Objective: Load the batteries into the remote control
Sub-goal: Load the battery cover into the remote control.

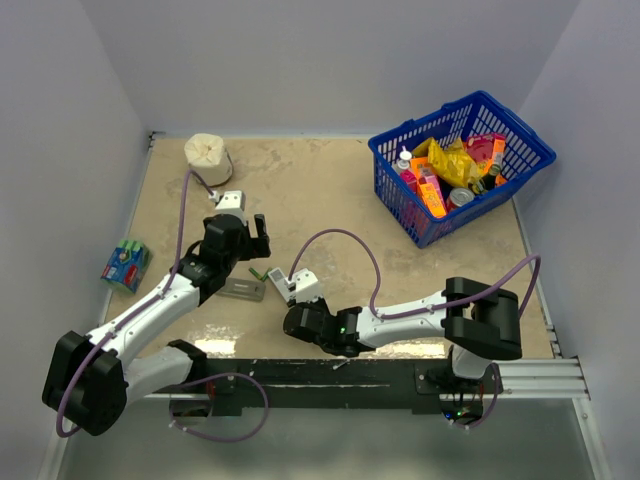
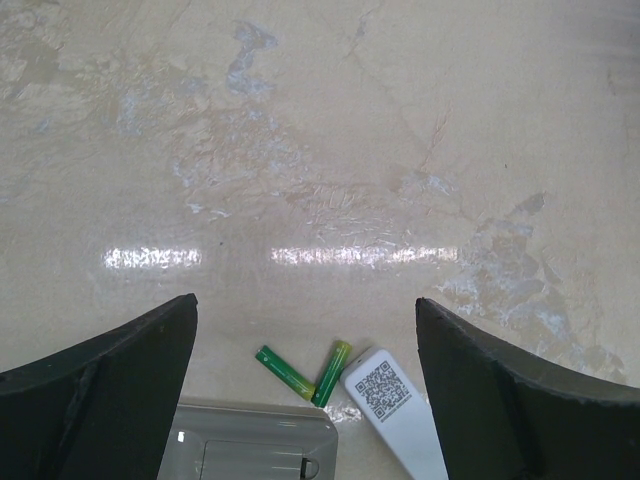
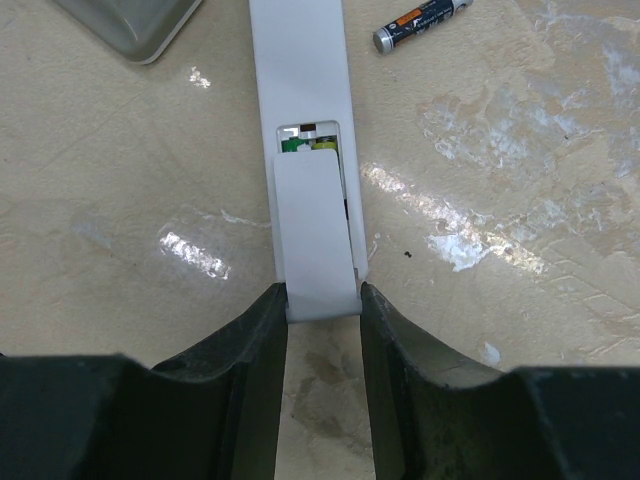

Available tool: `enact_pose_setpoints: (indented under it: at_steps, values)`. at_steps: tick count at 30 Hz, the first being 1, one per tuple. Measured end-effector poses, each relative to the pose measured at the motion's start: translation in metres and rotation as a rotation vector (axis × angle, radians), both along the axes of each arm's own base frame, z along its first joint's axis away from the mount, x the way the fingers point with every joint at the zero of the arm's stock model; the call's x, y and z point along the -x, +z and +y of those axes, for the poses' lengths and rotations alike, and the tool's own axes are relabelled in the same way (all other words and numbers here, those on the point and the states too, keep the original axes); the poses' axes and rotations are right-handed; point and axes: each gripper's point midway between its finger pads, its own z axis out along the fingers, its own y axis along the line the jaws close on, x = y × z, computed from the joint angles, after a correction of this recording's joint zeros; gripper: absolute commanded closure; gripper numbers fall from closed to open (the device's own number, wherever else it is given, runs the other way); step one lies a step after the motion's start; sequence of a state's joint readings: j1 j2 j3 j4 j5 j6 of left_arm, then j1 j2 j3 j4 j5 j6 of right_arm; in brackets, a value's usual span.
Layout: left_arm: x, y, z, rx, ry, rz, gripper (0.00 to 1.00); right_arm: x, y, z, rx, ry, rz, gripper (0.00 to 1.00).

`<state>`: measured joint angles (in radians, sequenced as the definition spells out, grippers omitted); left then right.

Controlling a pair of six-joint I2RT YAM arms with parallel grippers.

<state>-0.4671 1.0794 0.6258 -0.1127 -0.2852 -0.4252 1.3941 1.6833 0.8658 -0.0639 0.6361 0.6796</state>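
White plastic runs down the middle of the right wrist view: the slim, flat, bar-shaped remote control (image 3: 300,80) lies back-up on the beige worktop, close to the near edge and about midway between the left and right edges. Its thin white back cover (image 3: 315,230) sits over most of the battery bay. A small window at the bay's far end is uncovered, and a green cylindrical cell (image 3: 295,146) shows inside it beside a metal contact. The rest of the bay is hidden, so I cannot tell whether it holds a full set.

By my reading the loading is nearly done, and what is left is to slide the cover fully home. The cover looks slightly askew, with a dark sliver along its right side.

Spare cells lie loose on the worktop:
- a dark battery with an orange label (image 3: 420,24), just right of the remote
- two green batteries (image 2: 285,371) (image 2: 331,373), beside a flat grey plastic piece (image 2: 250,440)

The right gripper (image 3: 322,300) is narrowed onto the near end of the remote, with a dark finger pressed against each long side and the cover's end between them.

The left gripper (image 2: 305,305) hangs above the two green batteries, spread wide and touching nothing.
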Motion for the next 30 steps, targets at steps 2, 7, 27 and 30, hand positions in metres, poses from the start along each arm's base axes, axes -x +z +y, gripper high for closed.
enact_pose_setpoints:
  at_steps: [2,7,27,30]
  values:
    - [0.0,0.0,0.0,0.0,0.0,0.0,0.06,0.0,0.0,0.0,0.0,0.0,0.0,0.64]
    - [0.0,0.0,0.0,0.0,0.0,0.0,0.06,0.0004,-0.0001,0.0003,0.0,0.002,0.002,0.61]
    - [0.0,0.0,0.0,0.0,0.0,0.0,0.06,0.0034,-0.0002,0.0033,-0.009,0.014,0.019,0.57]
    - [0.0,0.0,0.0,0.0,0.0,0.0,0.06,0.0031,-0.0001,0.0032,-0.009,0.013,0.018,0.56]
